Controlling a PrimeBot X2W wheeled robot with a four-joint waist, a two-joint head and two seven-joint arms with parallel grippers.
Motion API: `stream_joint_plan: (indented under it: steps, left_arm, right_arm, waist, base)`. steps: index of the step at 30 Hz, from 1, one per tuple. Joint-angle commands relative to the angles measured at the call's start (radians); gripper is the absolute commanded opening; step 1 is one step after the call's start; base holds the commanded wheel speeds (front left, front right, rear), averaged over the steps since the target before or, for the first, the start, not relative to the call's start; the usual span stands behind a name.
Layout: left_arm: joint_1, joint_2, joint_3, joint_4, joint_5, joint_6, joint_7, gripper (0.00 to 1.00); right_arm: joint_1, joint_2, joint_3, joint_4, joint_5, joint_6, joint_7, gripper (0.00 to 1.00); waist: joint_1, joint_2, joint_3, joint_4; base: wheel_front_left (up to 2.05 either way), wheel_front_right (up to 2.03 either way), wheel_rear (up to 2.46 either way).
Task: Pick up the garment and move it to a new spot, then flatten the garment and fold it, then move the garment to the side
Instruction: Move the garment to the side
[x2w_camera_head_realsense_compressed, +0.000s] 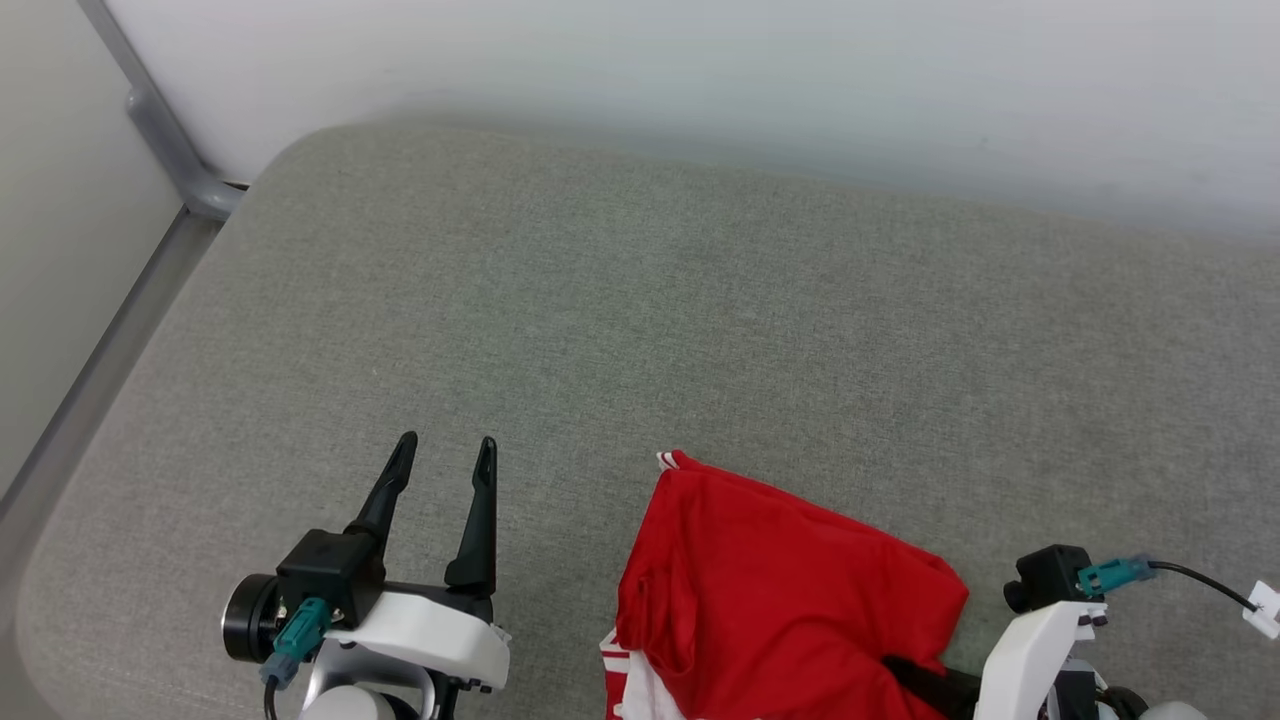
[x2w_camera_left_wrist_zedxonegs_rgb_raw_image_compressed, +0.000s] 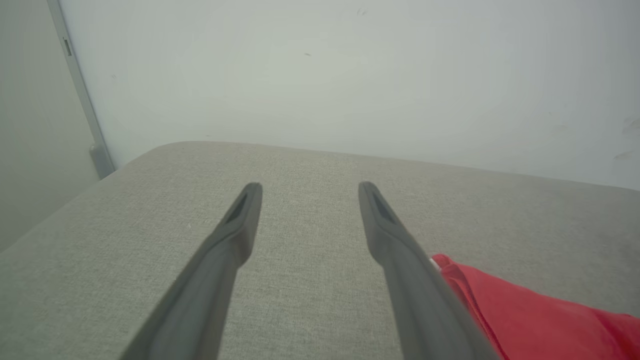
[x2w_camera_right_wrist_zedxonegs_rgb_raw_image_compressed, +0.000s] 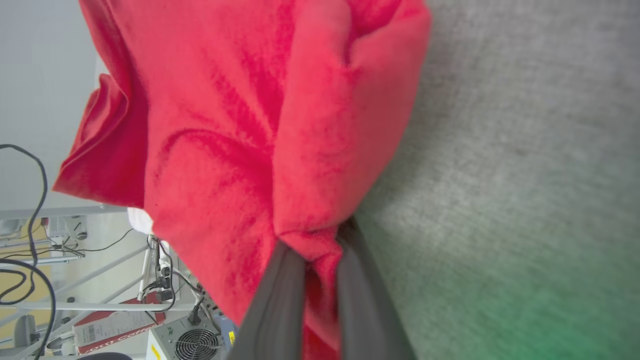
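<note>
The garment (x2w_camera_head_realsense_compressed: 780, 590) is lying bunched on the grey fabric surface (x2w_camera_head_realsense_compressed: 700, 300), at its near edge and toward the robot's right, with plain red cloth facing up; a bit of red-and-white striped trim is peeking out at its far corner, and some white cloth is showing at its near left edge; the right gripper (x2w_camera_right_wrist_zedxonegs_rgb_raw_image_compressed: 320, 240) is pinching a gathered fold of the red cloth between its two dark fingers, which are pressing almost together while the fabric is bulging out above their tips; in the head view this gripper is reaching in from the lower right onto the garment's near right edge; the left gripper (x2w_camera_head_realsense_compressed: 446, 443) is hanging over bare surface to the left of the garment, apart from it, with its jaws spreading wide and nothing between them, its fingers pointing toward the pale wall (x2w_camera_head_realsense_compressed: 700, 70); a grey metal rail (x2w_camera_head_realsense_compressed: 160, 130) is running along the far left corner; in the right wrist view, beyond the surface's edge, black cables (x2w_camera_right_wrist_zedxonegs_rgb_raw_image_compressed: 30, 225), a carton (x2w_camera_right_wrist_zedxonegs_rgb_raw_image_compressed: 110, 330) and a unit with a round fan grille (x2w_camera_right_wrist_zedxonegs_rgb_raw_image_compressed: 192, 342) are showing.
</note>
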Motion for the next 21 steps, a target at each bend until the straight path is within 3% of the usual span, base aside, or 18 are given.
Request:
stream_joint_plan:
  steps: [1, 10, 21]
  left_arm:
    - [-0.011, -0.006, 0.006, 0.003, 0.013, -0.007, -0.007, 1.00]
    - [0.026, -0.001, 0.026, -0.011, 0.055, -0.022, -0.006, 1.00]
    - [0.038, 0.009, 0.028, -0.030, 0.086, -0.034, -0.005, 1.00]
  right_arm:
    - [-0.011, -0.013, 0.011, 0.004, -0.008, -0.002, -0.011, 0.00]
    - [-0.036, -0.087, -0.009, -0.063, -0.125, -0.002, -0.031, 0.00]
    - [0.020, -0.141, -0.135, -0.116, -0.240, -0.002, 0.039, 0.00]
  waist:
    - [-0.0001, 0.0000, -0.008, -0.005]
    - [-0.0001, 0.0000, -0.051, -0.078]
    - [-0.0001, 0.0000, -0.043, -0.321]
  base:
    - [0.00, 0.00, 0.00]
    - [0.00, 0.00, 0.00]
    - [0.00, 0.00, 0.00]
